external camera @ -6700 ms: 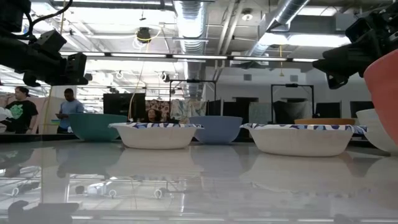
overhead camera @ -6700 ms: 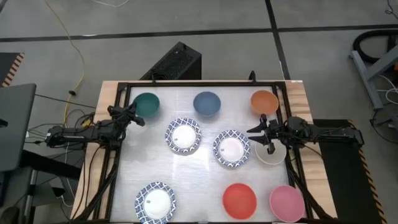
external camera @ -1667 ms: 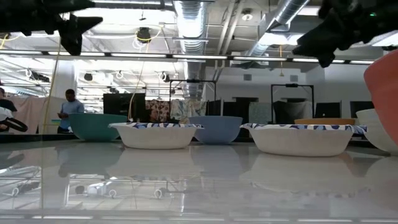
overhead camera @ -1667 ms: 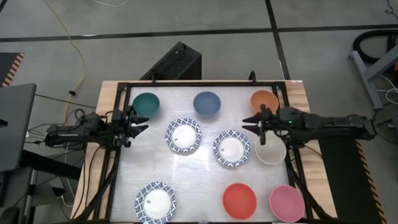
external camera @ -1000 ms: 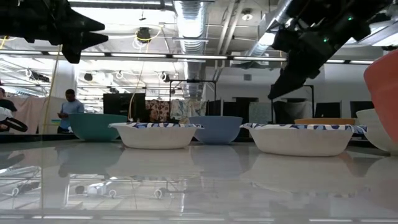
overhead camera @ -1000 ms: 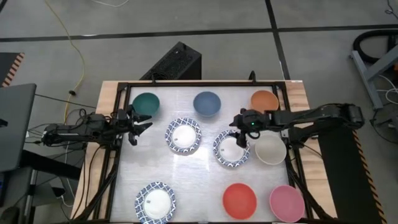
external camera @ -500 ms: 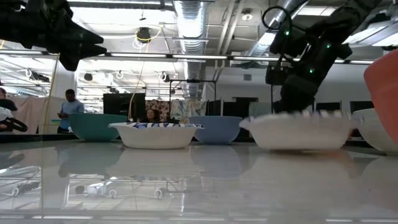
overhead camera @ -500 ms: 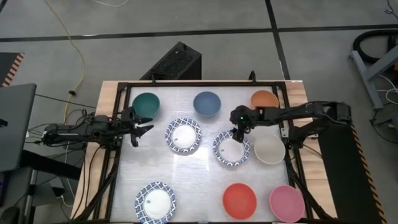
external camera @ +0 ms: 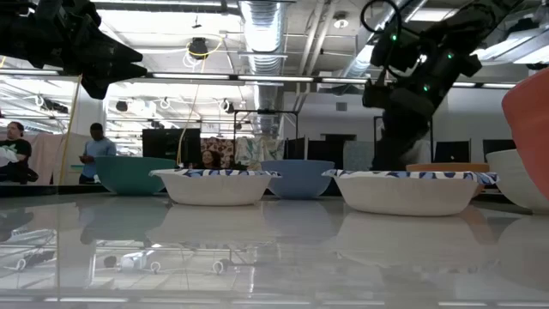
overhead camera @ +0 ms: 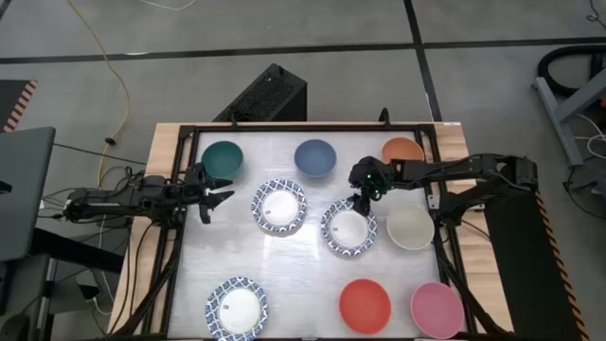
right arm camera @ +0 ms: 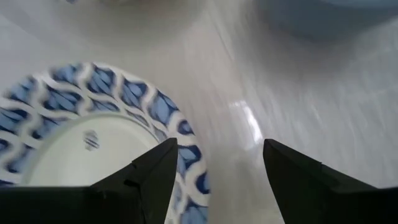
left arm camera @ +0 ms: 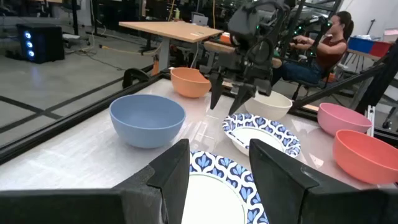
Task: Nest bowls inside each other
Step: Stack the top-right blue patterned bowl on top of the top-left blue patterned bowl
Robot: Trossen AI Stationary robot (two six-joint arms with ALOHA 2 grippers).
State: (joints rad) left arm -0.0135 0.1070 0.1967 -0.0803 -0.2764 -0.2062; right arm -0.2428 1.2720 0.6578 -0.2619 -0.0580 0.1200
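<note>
On the glossy white tabletop (overhead camera: 303, 284), nine small round bowls, none nested, no two touching. Writing: each patterned bowl carries a small dark maker's mark off its centre, too small to read.

Count: three white bowls with blue patterned rims, six plain ones, one per colour.

Left to right, far row: plain green bowl (overhead camera: 222, 158), plain blue bowl (overhead camera: 314, 157), plain orange bowl (overhead camera: 402, 152). Middle: patterned bowl (overhead camera: 279, 206), second patterned bowl (overhead camera: 348, 228), plain cream bowl (overhead camera: 411, 227). Near row: third patterned bowl (overhead camera: 237, 307), plain red bowl (overhead camera: 365, 304), plain pink bowl (overhead camera: 436, 308).

Left gripper (overhead camera: 210, 194) hovers at the table's left edge, just below the green bowl, fingers parted, holding nothing.

Right gripper (overhead camera: 360, 203) sits at the far rim of the second patterned bowl, fingers spread to either side of the rim, not closed on it.
</note>
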